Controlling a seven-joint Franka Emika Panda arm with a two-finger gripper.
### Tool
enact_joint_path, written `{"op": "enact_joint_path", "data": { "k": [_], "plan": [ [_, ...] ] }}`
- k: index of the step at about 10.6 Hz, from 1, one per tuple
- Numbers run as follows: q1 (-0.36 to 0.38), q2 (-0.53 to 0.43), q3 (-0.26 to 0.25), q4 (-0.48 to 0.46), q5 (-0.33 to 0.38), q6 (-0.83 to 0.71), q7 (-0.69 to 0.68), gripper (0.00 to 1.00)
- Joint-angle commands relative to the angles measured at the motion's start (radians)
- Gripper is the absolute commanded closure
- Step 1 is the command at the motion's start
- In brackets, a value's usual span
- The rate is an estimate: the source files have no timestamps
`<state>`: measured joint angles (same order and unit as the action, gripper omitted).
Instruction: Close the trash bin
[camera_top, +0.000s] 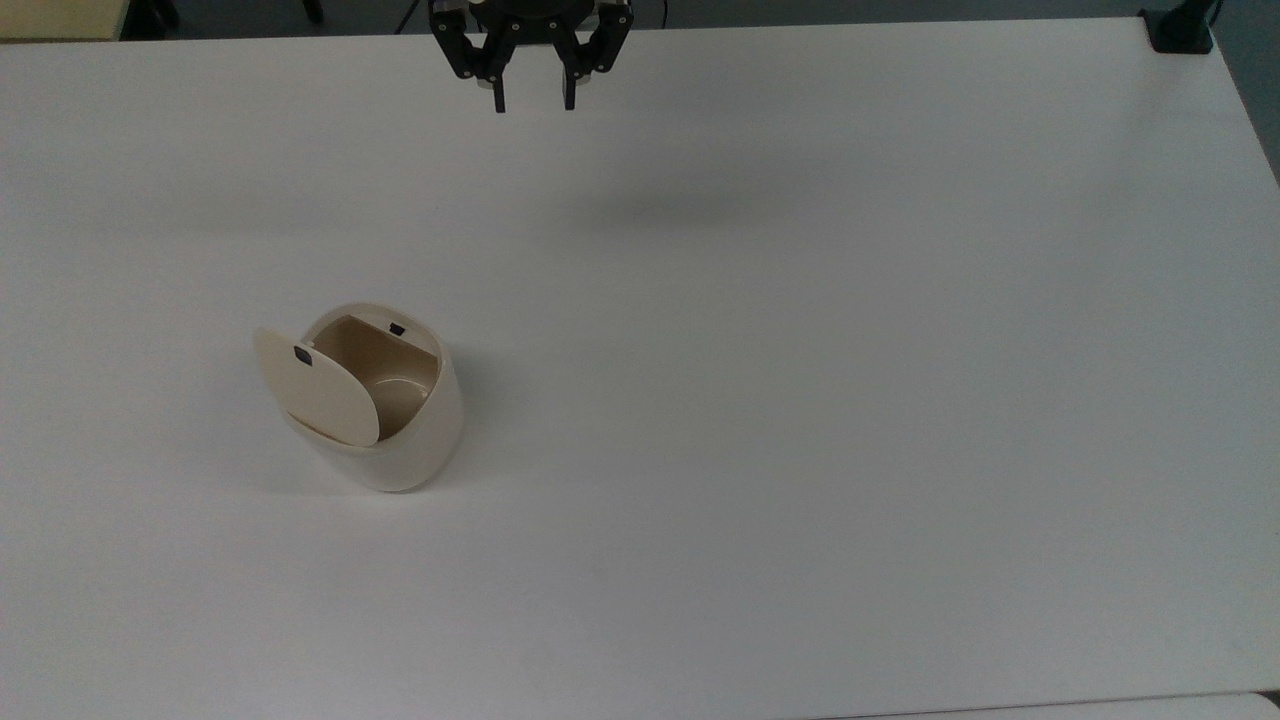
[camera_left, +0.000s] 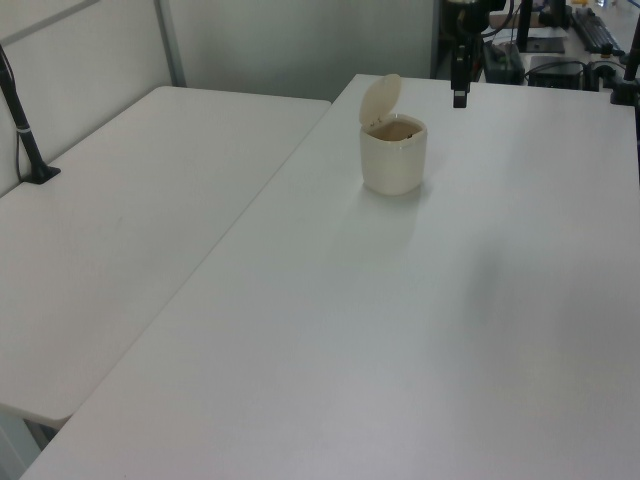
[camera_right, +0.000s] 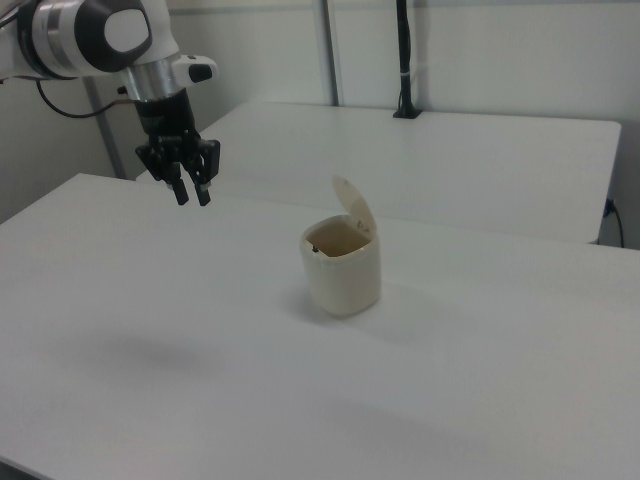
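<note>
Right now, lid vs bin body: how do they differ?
The lid is a flat disc and stands raised on its hinge; the trash bin body is a tapered tub and sits upright on the table. The lid shows a cream face, while the body's open inside looks tan. Both are cream plastic outside, and each carries a small black part.

Bare table (camera_top: 800, 400) around trash bin (camera_top: 400, 450)

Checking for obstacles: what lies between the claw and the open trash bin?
Nothing: in the top view, bare white table separates the claw from the trash bin; the right view agrees.
</note>
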<state>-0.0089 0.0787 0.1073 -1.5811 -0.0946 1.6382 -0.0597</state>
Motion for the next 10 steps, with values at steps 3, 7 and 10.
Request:
{"op": "enact_joint_path", "data": {
  "k": [3, 7, 10],
  "plan": [
    [0.001, -0.01, -0.006, -0.016, 0.001, 0.002, -0.035, 0.89],
    [0.003, -0.01, -0.006, -0.016, 0.001, 0.002, -0.035, 0.95],
    [0.001, -0.01, -0.006, -0.016, 0.001, 0.002, -0.032, 0.95]
  ]
}}
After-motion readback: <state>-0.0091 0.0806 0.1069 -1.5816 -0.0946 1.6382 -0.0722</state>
